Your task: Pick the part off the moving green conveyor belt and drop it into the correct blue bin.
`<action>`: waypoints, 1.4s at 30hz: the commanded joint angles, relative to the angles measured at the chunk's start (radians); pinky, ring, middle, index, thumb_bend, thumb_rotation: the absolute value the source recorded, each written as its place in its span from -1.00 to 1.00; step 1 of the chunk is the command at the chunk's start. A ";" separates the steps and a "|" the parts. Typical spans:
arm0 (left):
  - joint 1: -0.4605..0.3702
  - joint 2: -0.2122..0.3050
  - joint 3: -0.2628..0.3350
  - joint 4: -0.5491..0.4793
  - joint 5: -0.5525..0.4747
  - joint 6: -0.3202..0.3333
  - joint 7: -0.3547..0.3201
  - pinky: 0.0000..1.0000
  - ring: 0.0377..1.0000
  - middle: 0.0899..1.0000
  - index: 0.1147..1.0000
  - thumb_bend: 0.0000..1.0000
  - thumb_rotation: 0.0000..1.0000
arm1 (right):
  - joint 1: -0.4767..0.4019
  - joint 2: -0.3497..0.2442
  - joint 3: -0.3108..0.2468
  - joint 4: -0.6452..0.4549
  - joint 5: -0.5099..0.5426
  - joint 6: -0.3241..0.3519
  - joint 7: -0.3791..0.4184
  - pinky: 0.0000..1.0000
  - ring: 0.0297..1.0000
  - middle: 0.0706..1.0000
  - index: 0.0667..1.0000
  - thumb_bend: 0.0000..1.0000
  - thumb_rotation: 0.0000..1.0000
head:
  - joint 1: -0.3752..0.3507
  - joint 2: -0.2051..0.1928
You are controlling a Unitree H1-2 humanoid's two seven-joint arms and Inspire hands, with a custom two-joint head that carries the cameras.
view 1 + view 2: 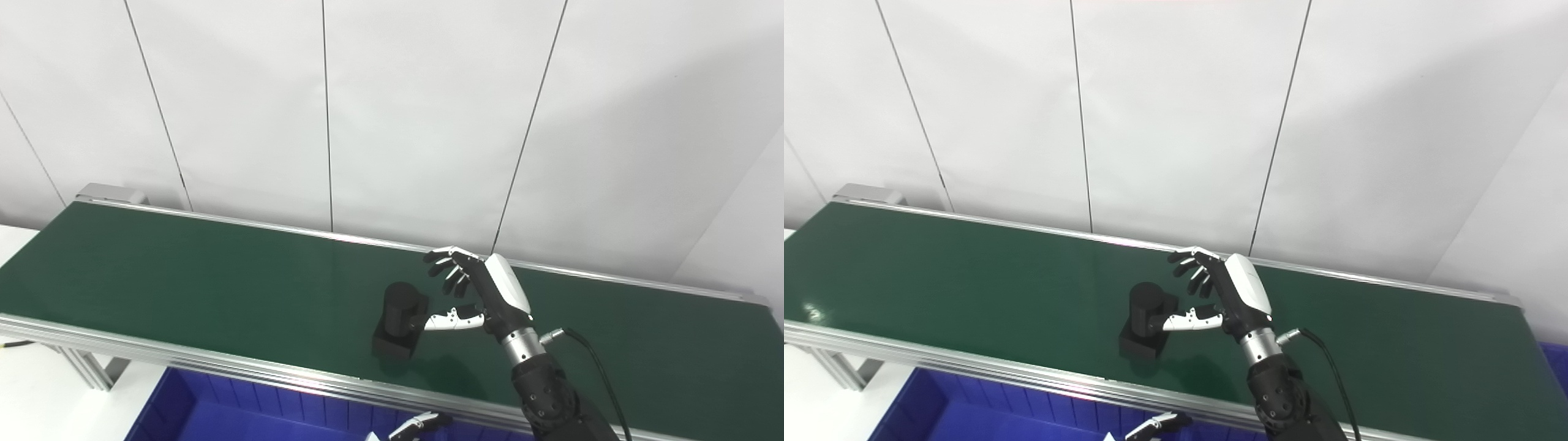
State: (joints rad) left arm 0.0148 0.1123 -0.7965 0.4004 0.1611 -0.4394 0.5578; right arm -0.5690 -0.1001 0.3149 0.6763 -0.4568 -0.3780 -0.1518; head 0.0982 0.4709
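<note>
Left eye view: right hand (490, 294), fingers spread and holding nothing, sits at 3 o'clock of the unlabelled black part (398, 318) on the green conveyor belt (184, 275); left hand (419, 424) barely visible, state unclear

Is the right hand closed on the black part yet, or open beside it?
Open. The right hand has its fingers spread above the belt, with only the thumb at the side of the black part.

part (399, 320) on belt (184, 275) | R hand (484, 294) just right | bin (202, 416) in front

The right hand (484, 294) is open with fingers spread; only the left hand's fingertips (419, 424) show.
</note>
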 commanded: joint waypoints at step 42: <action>0.024 0.001 0.040 -0.055 -0.002 -0.031 -0.062 0.42 0.64 0.70 0.52 1.00 0.83 | -0.046 0.004 -0.007 0.141 -0.024 -0.006 -0.031 -0.43 -0.30 -0.10 0.03 0.02 -1.00 | -0.006 0.011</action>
State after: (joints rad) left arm 0.0456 0.1235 -0.7586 0.3686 0.1604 -0.4394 0.4947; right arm -0.5740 -0.1026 0.3078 0.8308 -0.4725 -0.3702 -0.1647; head 0.0920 0.4802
